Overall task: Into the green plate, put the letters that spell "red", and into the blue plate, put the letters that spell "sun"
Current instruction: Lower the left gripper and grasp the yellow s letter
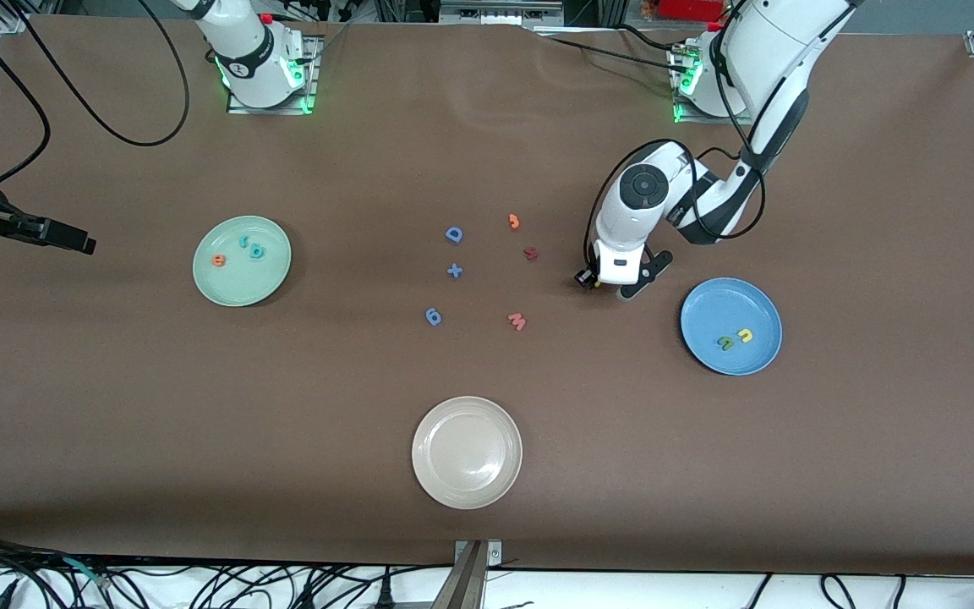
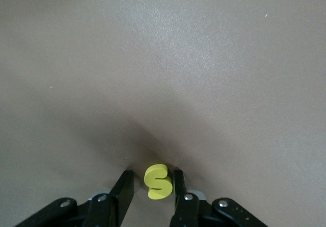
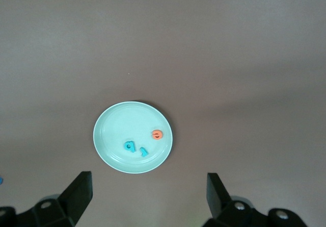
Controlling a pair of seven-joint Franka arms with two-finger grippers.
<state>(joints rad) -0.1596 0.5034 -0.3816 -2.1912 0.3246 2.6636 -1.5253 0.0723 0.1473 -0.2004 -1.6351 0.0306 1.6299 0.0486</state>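
Note:
The yellow "s" (image 2: 158, 181) stands on the brown table between the fingers of my left gripper (image 2: 153, 186), which is still open. One finger touches the letter and a small gap shows at the other. In the front view that gripper (image 1: 611, 288) is down at the table beside the blue plate (image 1: 711, 309), which holds a yellow "u" (image 1: 745, 336) and an olive "n" (image 1: 725, 342). The green plate (image 1: 238, 288) holds an orange "e" (image 1: 218, 260), a teal "r" (image 1: 244, 242) and a teal "d" (image 1: 257, 251). My right gripper (image 3: 147, 196) waits open and empty above the table by the green plate (image 3: 114, 130).
Loose pieces lie mid-table: a blue "D" (image 1: 453, 234), a blue plus (image 1: 454, 271), a blue "6" (image 1: 433, 316), a pink "w" (image 1: 517, 321), a dark red piece (image 1: 530, 253) and an orange piece (image 1: 514, 222). A cream-white plate (image 1: 467, 452) sits nearest the front camera.

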